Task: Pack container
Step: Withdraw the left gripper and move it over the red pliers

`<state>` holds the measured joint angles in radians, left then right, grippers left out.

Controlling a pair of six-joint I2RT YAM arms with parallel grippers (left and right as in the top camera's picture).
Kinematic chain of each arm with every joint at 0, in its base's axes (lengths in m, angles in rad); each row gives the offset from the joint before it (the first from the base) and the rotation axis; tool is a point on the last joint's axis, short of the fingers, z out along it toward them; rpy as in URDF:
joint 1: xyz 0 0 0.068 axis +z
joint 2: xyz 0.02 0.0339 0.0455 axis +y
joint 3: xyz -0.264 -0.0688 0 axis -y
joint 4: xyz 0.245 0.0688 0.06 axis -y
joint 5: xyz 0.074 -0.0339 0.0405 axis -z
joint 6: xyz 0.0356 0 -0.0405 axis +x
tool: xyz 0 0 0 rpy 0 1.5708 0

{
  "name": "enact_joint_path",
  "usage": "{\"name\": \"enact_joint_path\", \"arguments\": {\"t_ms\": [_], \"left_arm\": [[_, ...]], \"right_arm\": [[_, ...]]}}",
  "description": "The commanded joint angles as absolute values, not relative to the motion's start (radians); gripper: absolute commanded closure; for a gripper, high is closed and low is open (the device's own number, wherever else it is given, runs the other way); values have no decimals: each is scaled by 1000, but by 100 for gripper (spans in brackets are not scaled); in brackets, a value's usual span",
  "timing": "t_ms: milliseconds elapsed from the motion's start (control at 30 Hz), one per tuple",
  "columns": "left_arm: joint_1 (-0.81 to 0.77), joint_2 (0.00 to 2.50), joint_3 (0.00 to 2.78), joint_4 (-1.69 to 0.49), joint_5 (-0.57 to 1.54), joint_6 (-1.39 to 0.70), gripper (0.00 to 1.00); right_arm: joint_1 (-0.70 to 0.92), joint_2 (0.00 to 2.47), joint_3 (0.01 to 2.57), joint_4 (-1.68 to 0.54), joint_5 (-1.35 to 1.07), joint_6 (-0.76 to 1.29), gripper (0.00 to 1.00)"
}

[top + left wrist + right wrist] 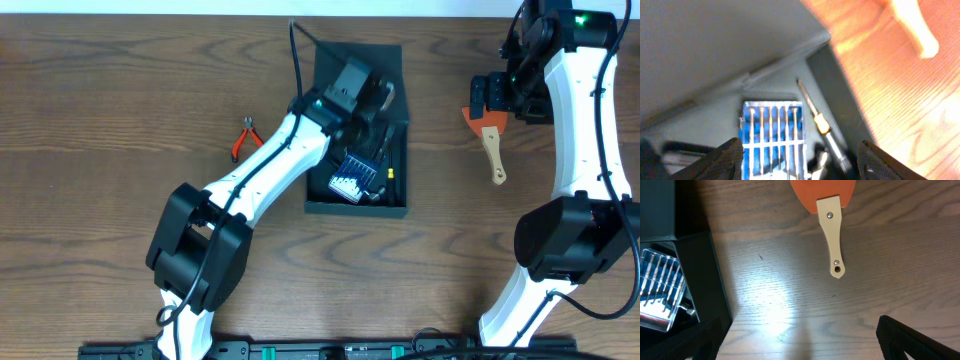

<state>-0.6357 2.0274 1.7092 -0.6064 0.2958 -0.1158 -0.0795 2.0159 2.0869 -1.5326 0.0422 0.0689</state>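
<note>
**Ana:** Under the left hand, what lay nearest?

**Ben:** A clear blue bit case, its slender shafts side by side. Just right of it a screwdriver with a yellow band lay along the wall. Both sat inside the container. The hand hung over them with its fingers spread wide, gripping nothing.

**Ana:** And the container itself?

**Ben:** It was dark teal and sat mid-bench, with its flap lid standing open on the far side.

**Ana:** The right hand?

**Ben:** Released too, with its fingers far apart over bare wood just right of the container. Beyond them lay a scraper with an orange blade and a pale wooden handle.

**Ana:** Any lettering?

**Ben:** None I could read; the case was too blurred.

**Ana:** Did the views differ?

**Ben:** Only the overhead showed the red-handled pliers, on the bench left of the container and apart from it. Only the right wrist showed the handle's two screws and hanging hole.
</note>
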Motion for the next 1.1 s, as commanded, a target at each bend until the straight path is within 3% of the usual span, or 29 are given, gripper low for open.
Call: {"name": "enact_joint_path", "arguments": {"t_ms": [0, 200, 333, 500, 633, 867, 1067], "left_arm": [[-628, 2023, 1826, -724, 120, -68, 29], [-569, 1996, 1922, -950, -220, -194, 30], [-453, 1953, 1922, -1049, -224, -329, 29], [-290, 1947, 1913, -1126, -212, -335, 28], [-200, 1947, 1869, -1111, -153, -305, 28], [-144, 1947, 1688, -971, -55, -175, 2], [-145, 1947, 1534, -846, -41, -51, 2]], "right_arm": [[-84, 2003, 2100, -1533, 45, 81, 1], [-84, 2003, 2100, -1533, 45, 81, 1], [-84, 2003, 2100, -1533, 45, 81, 1], [-85, 2003, 2100, -1533, 45, 81, 1], [-84, 2003, 2100, -1533, 45, 81, 1], [-84, 2003, 2100, -1533, 45, 81, 1], [-84, 2003, 2100, -1533, 45, 81, 1]]}}
